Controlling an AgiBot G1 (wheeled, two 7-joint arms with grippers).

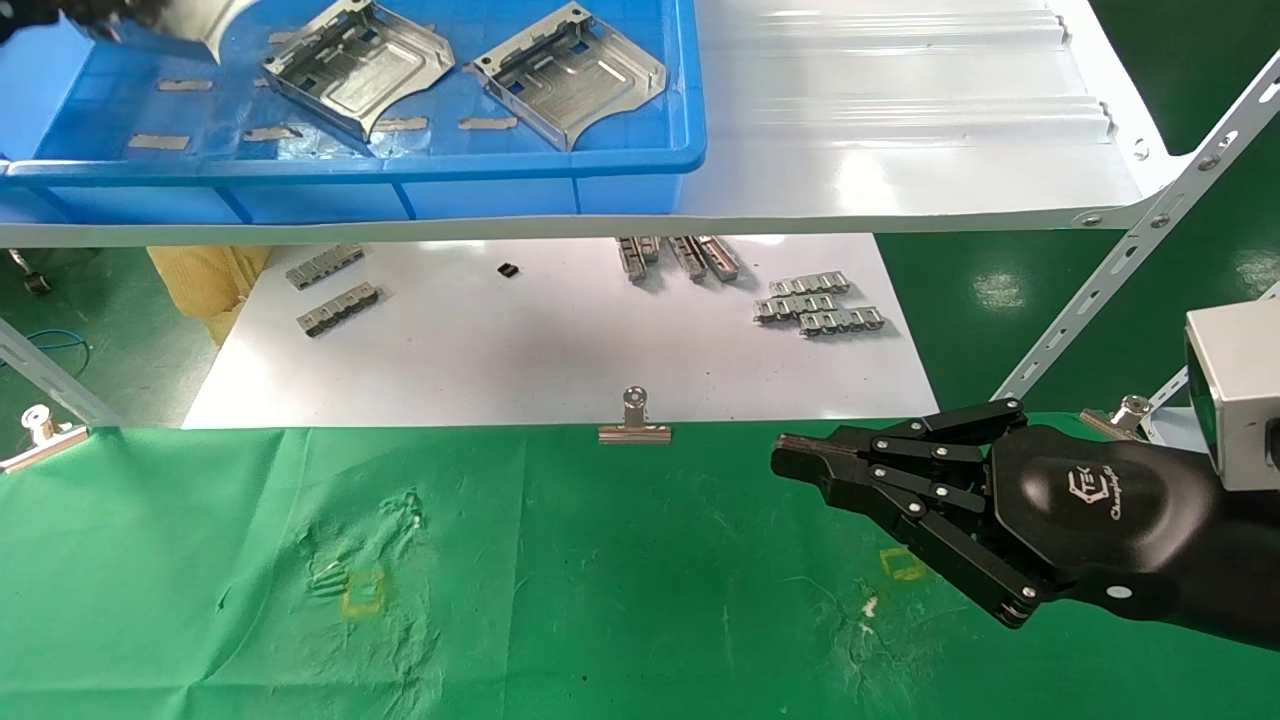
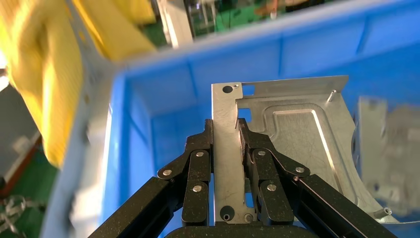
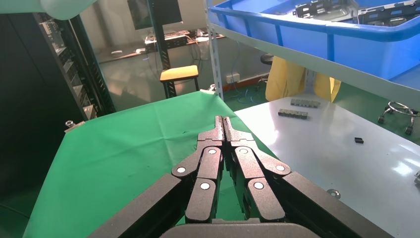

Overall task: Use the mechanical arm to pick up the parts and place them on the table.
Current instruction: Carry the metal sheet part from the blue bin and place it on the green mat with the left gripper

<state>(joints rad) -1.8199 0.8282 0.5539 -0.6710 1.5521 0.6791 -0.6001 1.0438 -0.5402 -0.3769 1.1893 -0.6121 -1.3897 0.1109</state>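
My left gripper (image 2: 225, 128) is shut on the flat rim of a shiny silver part (image 2: 302, 134) and holds it inside the blue bin (image 2: 148, 99). In the head view this part (image 1: 185, 28) shows at the top left corner, over the bin (image 1: 560, 165). Two more silver parts (image 1: 355, 65) (image 1: 570, 75) lie in the bin. My right gripper (image 1: 790, 462) is shut and empty, low over the green cloth table (image 1: 600, 600); it also shows in the right wrist view (image 3: 224, 120).
The bin stands on a glossy white shelf (image 1: 900, 130) with a slanted metal brace (image 1: 1150, 250). Below lies a white board (image 1: 550, 350) with grey link strips (image 1: 820, 305). Binder clips (image 1: 634, 420) (image 1: 40, 435) hold the cloth's far edge. Yellow marks (image 1: 362, 592) (image 1: 903, 563) are on the cloth.
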